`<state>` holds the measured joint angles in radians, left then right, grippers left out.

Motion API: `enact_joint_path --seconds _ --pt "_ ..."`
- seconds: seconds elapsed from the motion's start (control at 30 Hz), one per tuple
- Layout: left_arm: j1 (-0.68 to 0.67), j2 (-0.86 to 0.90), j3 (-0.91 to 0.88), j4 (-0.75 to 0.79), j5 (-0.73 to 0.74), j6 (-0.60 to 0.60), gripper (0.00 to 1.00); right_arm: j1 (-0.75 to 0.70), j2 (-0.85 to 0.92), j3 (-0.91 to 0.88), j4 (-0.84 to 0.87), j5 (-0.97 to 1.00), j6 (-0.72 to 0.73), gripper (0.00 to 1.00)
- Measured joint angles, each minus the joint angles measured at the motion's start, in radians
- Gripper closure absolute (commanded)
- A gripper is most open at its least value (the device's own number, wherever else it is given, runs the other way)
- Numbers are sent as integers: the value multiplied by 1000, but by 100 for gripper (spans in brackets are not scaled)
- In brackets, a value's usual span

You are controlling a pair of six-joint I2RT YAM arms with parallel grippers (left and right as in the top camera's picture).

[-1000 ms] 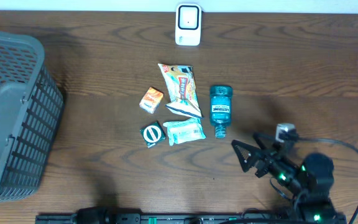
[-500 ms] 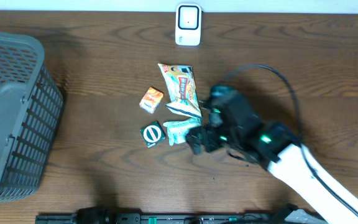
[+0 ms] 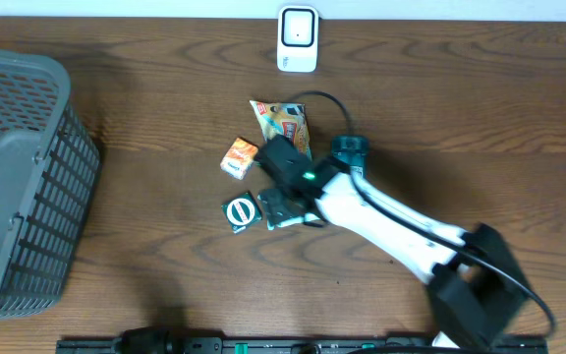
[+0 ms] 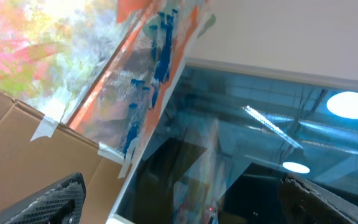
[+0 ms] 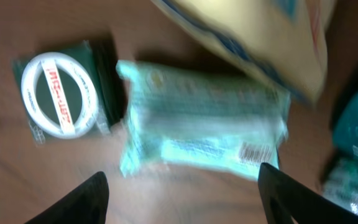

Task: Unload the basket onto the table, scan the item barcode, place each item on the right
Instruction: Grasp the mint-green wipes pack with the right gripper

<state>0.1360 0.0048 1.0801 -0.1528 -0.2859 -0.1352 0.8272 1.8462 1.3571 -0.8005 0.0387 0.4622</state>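
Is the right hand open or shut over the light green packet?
Open: the right hand shows its fingers wide apart in the wrist view, the light green packet lying beneath the gap.

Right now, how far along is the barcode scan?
Nothing looks done yet: no item is at the white scanner. In hand: the right gripper hangs open over the mint packet, a finger on either side, not gripping it. Left to do: close on the packet, lift it and show its barcode to the scanner.
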Motion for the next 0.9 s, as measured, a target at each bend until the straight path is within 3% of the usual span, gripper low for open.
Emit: enact_joint_path --seconds 0.13,0.23,0.37,0.6,0.73,0.8,0.9 --pt "0 0 -10 0 0 0 2 60 121 166 -66 89 20 31" --pt "0 0 -10 2 0 0 2 84 200 221 -107 135 39 40" --pt "0 0 -10 2 0 0 2 77 301 235 -160 192 87 38" --pt "0 0 -10 2 0 0 2 72 305 239 -141 213 112 35" --pt "0 0 -10 2 0 0 2 72 305 239 -140 214 117 27" --pt "0 0 -10 2 0 0 2 72 306 239 -144 214 119 31" --pt "0 0 -10 2 0 0 2 72 317 244 -170 219 119 49"
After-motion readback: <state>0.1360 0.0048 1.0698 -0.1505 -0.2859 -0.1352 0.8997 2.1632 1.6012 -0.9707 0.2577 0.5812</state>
